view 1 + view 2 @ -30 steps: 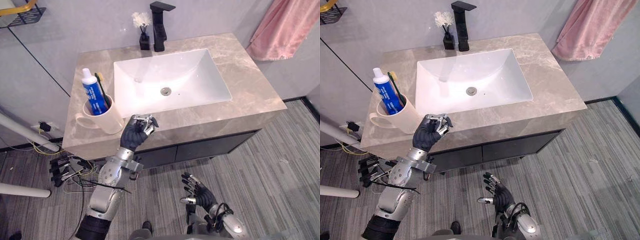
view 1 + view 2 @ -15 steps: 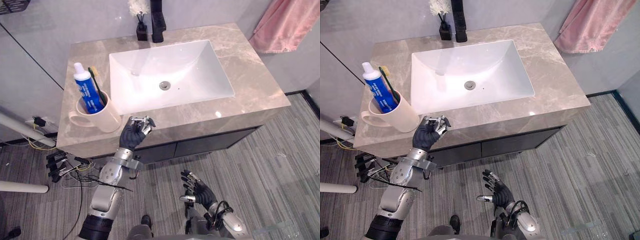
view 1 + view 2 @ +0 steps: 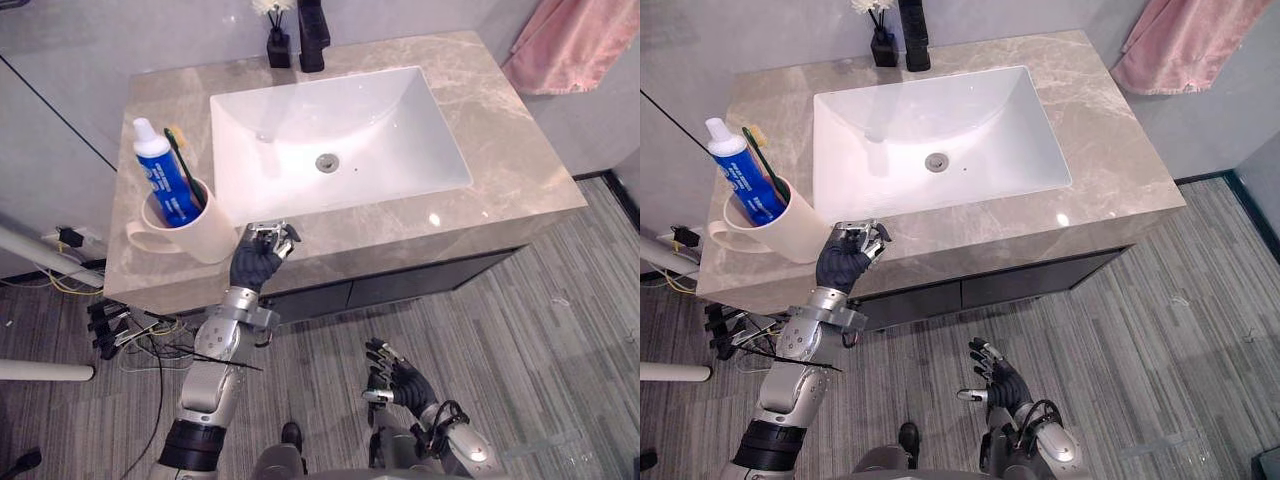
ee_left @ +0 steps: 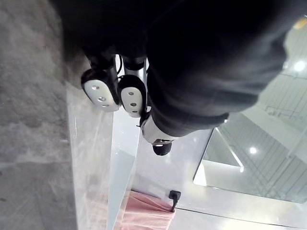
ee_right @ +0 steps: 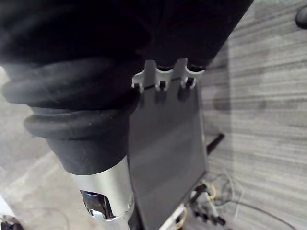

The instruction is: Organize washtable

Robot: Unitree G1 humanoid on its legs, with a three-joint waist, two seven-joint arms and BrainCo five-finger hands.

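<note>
A cream mug (image 3: 195,235) stands at the front left of the marble washtable (image 3: 500,150). It holds a blue toothpaste tube (image 3: 160,182) and a dark toothbrush (image 3: 185,172). My left hand (image 3: 258,262) is raised at the counter's front edge, just right of the mug and apart from it. Its fingers (image 4: 100,91) are curled and hold nothing. My right hand (image 3: 400,382) hangs low over the floor in front of the cabinet, fingers spread and empty.
A white basin (image 3: 335,130) fills the middle of the counter. A black tap (image 3: 312,30) and a small dark bottle with white flowers (image 3: 277,45) stand behind it. A pink towel (image 3: 575,45) hangs at the far right. Loose wires (image 3: 125,325) lie on the floor at the left.
The camera has moved, so the whole washtable sits differently in the picture. My left hand stays by the counter's front edge beside the mug, and my right hand stays low.
</note>
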